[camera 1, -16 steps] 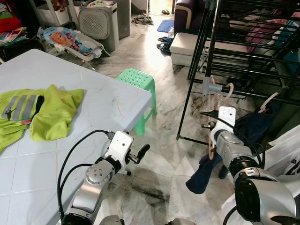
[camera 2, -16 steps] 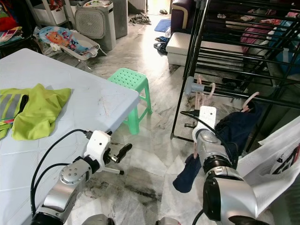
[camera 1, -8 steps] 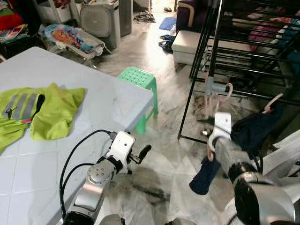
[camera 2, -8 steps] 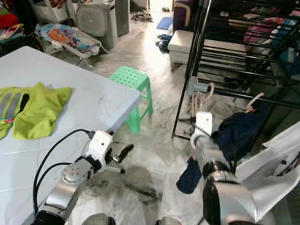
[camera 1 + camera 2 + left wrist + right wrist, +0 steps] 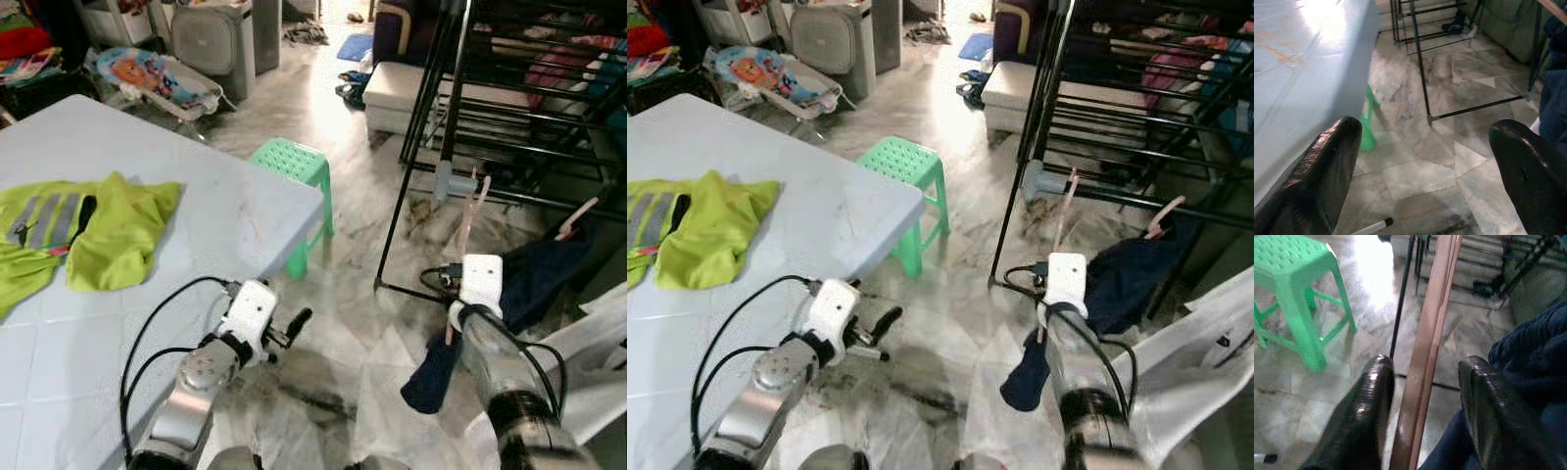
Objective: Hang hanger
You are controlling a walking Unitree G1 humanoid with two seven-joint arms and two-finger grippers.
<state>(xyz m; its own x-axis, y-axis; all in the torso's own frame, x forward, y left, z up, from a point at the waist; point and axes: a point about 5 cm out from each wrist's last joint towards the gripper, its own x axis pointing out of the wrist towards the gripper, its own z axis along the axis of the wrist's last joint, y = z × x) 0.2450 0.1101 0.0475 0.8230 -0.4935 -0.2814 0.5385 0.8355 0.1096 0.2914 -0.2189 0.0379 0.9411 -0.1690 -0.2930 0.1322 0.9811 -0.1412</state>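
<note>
My right gripper (image 5: pixel 1427 363) is open around the shaft of a pink hanger (image 5: pixel 468 227), which runs between its two fingers (image 5: pixel 1371 406). The gripper sits low in front of the black drying rack (image 5: pixel 443 93). The hanger rises tilted toward the rack's lower rail (image 5: pixel 519 199), and I cannot tell whether its top touches the rail. A dark blue garment (image 5: pixel 429 370) droops from the hanger below my wrist. A second pink hanger (image 5: pixel 578 211) with dark cloth hangs on the rail further right. My left gripper (image 5: pixel 1425 129) is open and holds nothing, beside the table edge.
A pale table (image 5: pixel 216 211) with a yellow-green vest (image 5: pixel 113 230) is at my left. A green plastic stool (image 5: pixel 294 166) stands between the table and the rack. A white plastic bag (image 5: pixel 588 343) lies at the right. An air purifier (image 5: pixel 211 39) and a baby bouncer (image 5: pixel 157 83) are at the back.
The camera has shifted a little. My right wrist has dropped lower in view, and the hanger in it now shows edge-on as a straight pink strip. The left arm has barely moved.
</note>
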